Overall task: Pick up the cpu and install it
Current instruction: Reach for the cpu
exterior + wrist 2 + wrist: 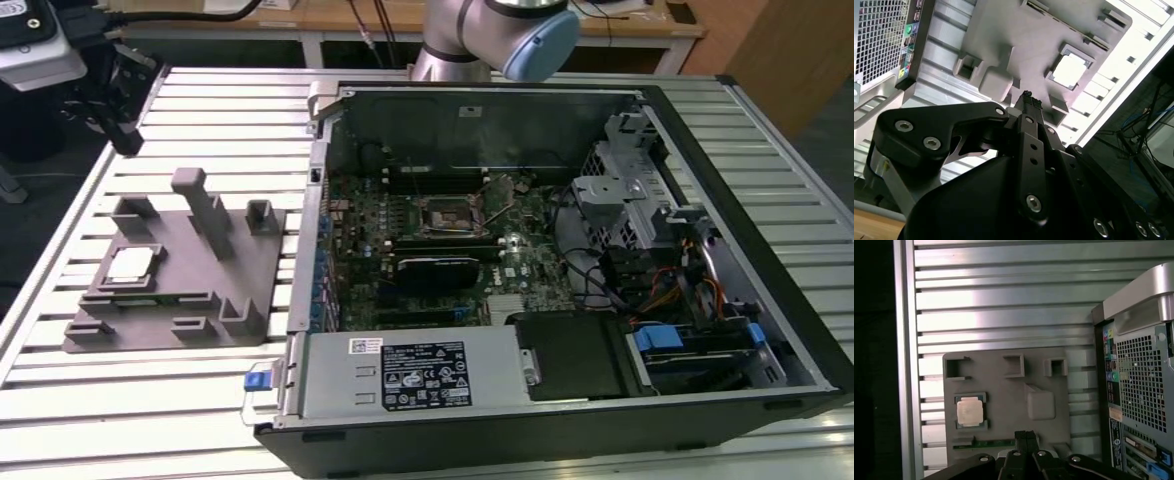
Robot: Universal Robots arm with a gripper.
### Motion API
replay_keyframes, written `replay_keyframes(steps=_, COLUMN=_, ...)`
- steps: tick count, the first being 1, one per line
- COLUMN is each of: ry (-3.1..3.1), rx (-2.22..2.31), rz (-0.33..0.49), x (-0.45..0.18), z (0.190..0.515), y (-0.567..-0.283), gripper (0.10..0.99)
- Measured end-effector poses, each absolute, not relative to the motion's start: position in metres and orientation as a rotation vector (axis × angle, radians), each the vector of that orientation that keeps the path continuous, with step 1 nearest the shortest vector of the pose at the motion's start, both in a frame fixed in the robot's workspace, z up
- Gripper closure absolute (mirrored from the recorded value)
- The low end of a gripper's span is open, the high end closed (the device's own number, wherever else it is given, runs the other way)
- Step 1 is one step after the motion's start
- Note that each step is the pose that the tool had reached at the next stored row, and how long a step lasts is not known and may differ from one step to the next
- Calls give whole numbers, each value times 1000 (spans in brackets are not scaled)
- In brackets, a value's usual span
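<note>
claw (1025, 435) hovered over the grey fixture (1004, 387), tips pressed together, holding nothing. cpu (970, 411) sat in the fixture's square pocket, beside the claw line. risk: an off-centre descent would hit the pocket walls or skew the chip.

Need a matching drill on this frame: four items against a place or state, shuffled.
1 cpu
2 grey fixture
3 computer case
4 gripper

A shut, holding nothing
B lying open
C in a square recess of the grey fixture
D on the slatted table, at the exterior view's left of the computer case

Pairs: 1-C, 2-D, 3-B, 4-A
</note>
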State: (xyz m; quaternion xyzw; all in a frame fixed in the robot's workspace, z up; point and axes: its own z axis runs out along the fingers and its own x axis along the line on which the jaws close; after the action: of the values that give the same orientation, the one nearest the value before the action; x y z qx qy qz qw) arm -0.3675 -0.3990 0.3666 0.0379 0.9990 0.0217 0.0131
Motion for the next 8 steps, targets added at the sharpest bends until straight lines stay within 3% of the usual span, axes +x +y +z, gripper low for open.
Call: replay_keyframes(steps=8, ry=3112, rx=118, rz=68, x=-375, z=360, y=-399, gripper=980)
